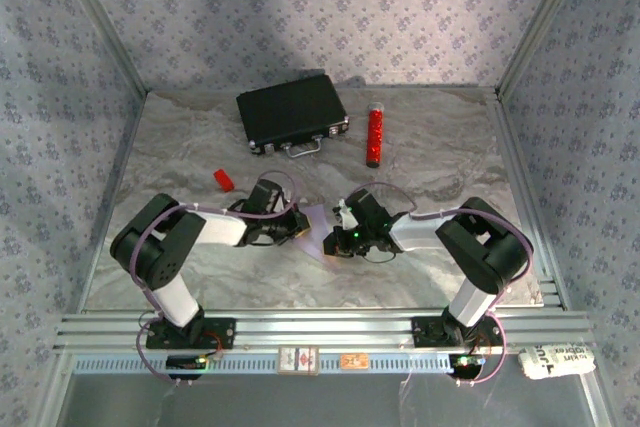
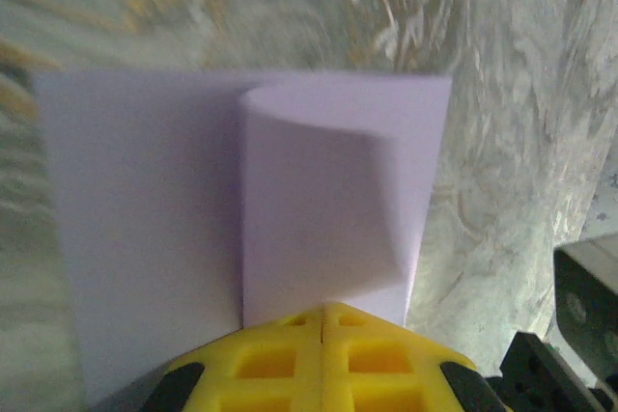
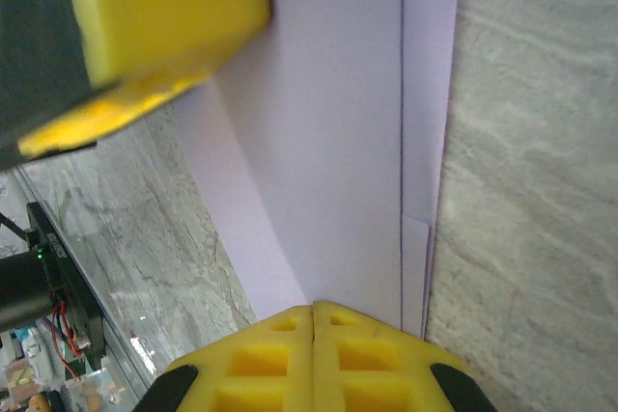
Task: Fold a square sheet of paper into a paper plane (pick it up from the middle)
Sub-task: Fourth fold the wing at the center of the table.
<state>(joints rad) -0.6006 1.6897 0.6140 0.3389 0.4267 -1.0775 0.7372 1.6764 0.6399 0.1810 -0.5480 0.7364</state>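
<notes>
Left gripper is fully closed, tips down on the sheet from its 9 o'clock side. No paper shows in the seam between the fingers, so it looks like pressing, not pinching. Right gripper is also closed, at the sheet's 4 o'clock.

Left wrist: the sheet lies flat on the table. Its right part is folded over and bows up loosely, not creased flat. The rounded top of the fold sits at 12 o'clock from the fingertips.

Right wrist: the closed tips sit at the near edge of the upper layer. A straight folded edge runs toward 12 o'clock, just right of them. A narrow strip of the lower layer shows at its 3 o'clock. The left gripper's yellow finger touches the sheet at 10 o'clock.

Top view: the sheet is mid-table between the two wrists. From it, the case is at 12 o'clock and the cylinder at 1 o'clock, both well apart. The block is at 10 o'clock, near the left arm.
</notes>
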